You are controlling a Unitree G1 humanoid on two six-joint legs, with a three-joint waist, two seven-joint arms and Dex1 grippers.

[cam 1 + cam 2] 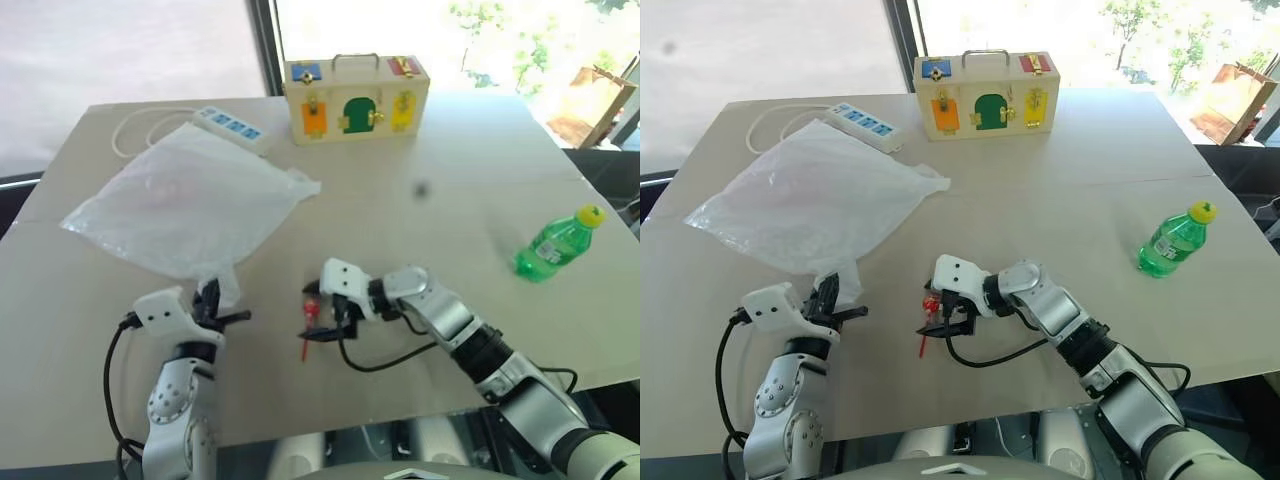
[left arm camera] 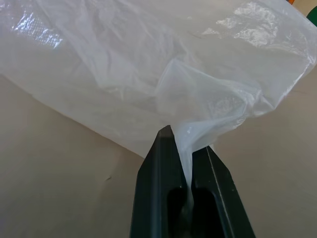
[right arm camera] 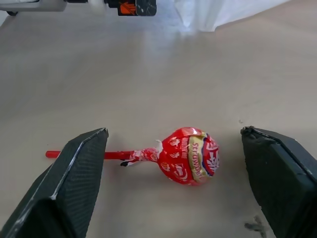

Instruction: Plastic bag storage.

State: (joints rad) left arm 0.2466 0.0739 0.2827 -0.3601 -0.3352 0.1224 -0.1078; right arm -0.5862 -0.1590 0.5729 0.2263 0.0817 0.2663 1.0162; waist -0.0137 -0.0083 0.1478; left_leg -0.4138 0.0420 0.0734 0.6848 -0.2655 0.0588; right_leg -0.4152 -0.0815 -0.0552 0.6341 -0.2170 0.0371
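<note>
My bag [image 1: 190, 205] is see-thru white; lollipop [image 3: 188, 155] red w/ gold band, red stick; bottle [image 1: 555, 245] green, yellow cap; my fingers [image 3: 74, 173] black.

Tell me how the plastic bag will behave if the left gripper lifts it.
The plastic bag is thin and crinkled, so it will probably drape limply. It looks light, likely trailing along the table. Pinched by one corner in the left gripper, the film may slip.
</note>
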